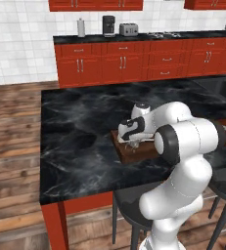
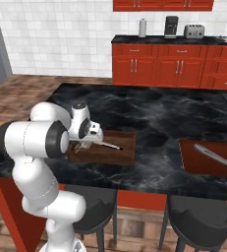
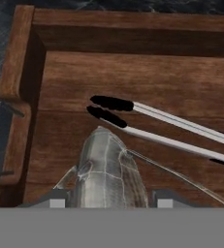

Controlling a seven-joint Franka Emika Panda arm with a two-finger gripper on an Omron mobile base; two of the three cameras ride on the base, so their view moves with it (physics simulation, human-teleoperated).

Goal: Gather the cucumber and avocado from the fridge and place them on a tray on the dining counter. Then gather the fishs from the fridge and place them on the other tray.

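My gripper hangs low over a wooden tray on the dark marble dining counter. It is shut on a silvery grey fish, whose body points out over the tray floor. Beside the fish, a pair of black-tipped metal tongs lies in the same tray. From the base, the gripper is at the left end of the tray. A second tray lies to the right with a long silvery thing in it. The cucumber, avocado and fridge are out of view.
Dark stools stand under the counter's near edge. Red cabinets line the back wall, with a toaster and a coffee machine on top. Wooden floor lies to the left.
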